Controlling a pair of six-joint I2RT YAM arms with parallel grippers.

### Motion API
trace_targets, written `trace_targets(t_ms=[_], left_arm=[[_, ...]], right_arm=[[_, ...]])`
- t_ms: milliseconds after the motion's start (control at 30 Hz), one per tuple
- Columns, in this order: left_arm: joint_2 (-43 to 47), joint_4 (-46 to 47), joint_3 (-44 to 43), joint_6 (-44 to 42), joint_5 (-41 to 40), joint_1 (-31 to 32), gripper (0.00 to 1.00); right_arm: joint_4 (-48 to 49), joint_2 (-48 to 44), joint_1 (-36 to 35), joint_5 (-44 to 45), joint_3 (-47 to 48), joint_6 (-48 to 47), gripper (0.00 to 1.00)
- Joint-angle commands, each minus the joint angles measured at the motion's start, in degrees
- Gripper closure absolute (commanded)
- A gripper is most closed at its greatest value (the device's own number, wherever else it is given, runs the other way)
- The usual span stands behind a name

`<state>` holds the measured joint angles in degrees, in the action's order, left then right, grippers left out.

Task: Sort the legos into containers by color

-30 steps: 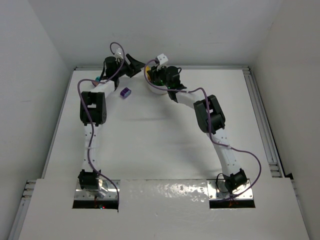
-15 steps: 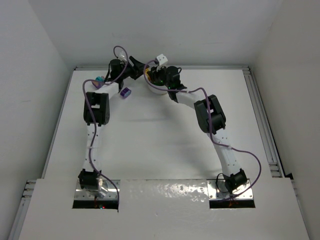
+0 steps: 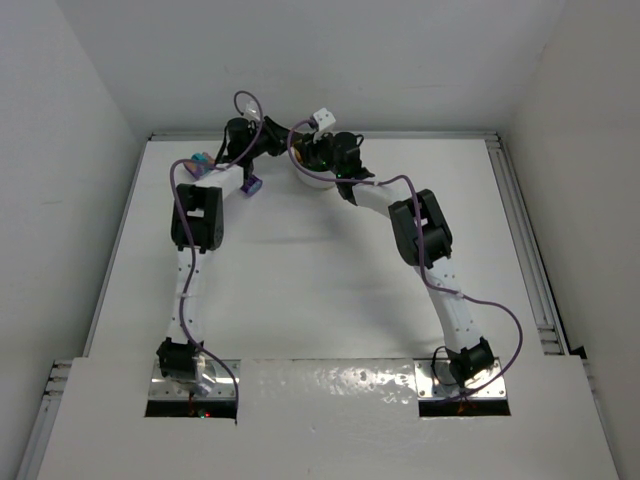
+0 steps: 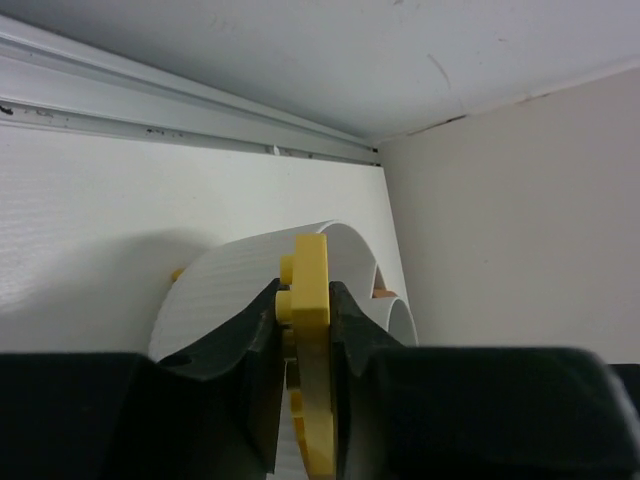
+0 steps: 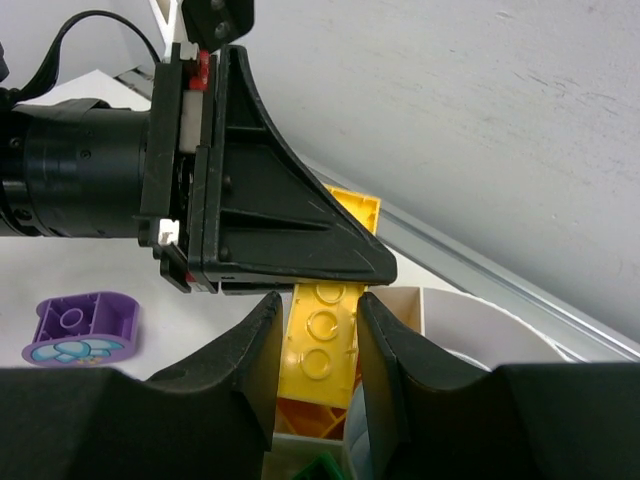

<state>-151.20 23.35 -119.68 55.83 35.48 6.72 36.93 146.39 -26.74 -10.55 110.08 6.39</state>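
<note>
Dish [image 5: 490, 325] holds yellow legos [image 5: 300, 412]

White table [image 3: 300, 300], pale enclosure walls [image 3: 330, 60], metal rail [image 4: 150, 108] along table's far edge

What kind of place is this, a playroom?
More likely a robot test bench than a playroom: a bare white table boxed in by plain white walls, a left arm and a right arm bolted at its near edge, and metal rails along the sides.
</note>
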Motion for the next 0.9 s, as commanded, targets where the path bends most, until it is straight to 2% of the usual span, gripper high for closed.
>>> trace_targets(t_ms=[0,33,100,300,433,633,867], left_arm=[[-0.8,2.5,-1.8,-0.1,-0.3,0.1,0.84],[-0.4,2.6,-1.9,-0.6,-0.2,0.2,0.92],[0.0,2.5,-2.7,-1.9,-0.4,0.2,0.96],[1.3,1.5,-6.6,-9.4,-1.4,0.3,0.97],[3.1,0.2,-6.9,-18.4,-1.6,0.8,0.98],[6.4,2.9,-1.6,-31.3,-1.1,2.9,0.98],[7.2,4.2,0.6,-36.9,0.0,5.2,0.97]], right_arm=[[-0.5,-3.7,-0.1,-1.1,-0.7,-0.6,0.65],[-0.5,-3.7,-0.1,-1.1,-0.7,-0.6,0.65],[0.0,-3.7,-0.1,-1.1,-0.5,-0.6,0.65],[2.9,-6.1,0.0,-0.2,-0.8,0.6,0.64],[5.9,-8.0,0.1,1.2,-1.4,1.9,0.65],[10.8,-13.3,0.3,3.6,-6.3,2.8,0.64],[15.5,-19.6,1.0,5.7,-14.6,2.8,0.64]])
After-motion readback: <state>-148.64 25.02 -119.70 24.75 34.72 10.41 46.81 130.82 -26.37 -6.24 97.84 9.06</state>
